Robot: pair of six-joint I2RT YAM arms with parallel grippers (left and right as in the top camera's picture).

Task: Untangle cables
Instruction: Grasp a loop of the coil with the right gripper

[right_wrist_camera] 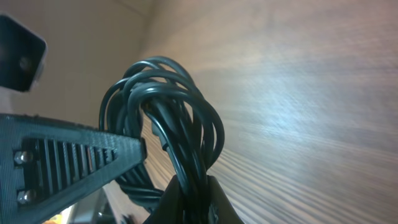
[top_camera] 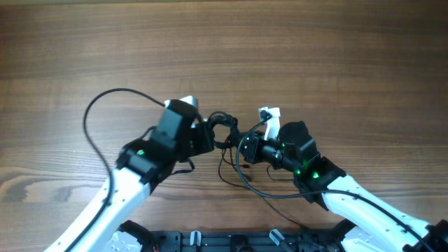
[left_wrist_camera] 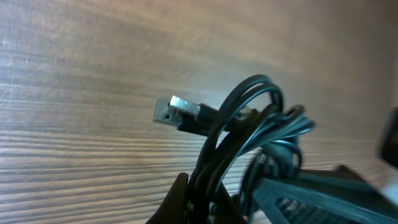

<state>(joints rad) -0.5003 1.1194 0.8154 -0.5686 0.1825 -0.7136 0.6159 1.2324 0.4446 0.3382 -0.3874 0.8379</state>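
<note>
- Overhead looks straight down on the whole table [top_camera: 224, 42].
- Left wrist: right up against the cables [left_wrist_camera: 214, 155], wood behind.
- Right wrist: equally close, same bundle from the opposite side.

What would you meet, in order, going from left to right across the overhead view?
loose cable loop → left tool → cable knot → right tool → right arm

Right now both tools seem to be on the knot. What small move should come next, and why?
Probably ease the right tool slowly away from the left tool. Both appear clamped on the cables, whose loops sit bunched tight between them, and the left wrist view shows a plug end poking free of the loops. A gentle spread should open them.
</note>
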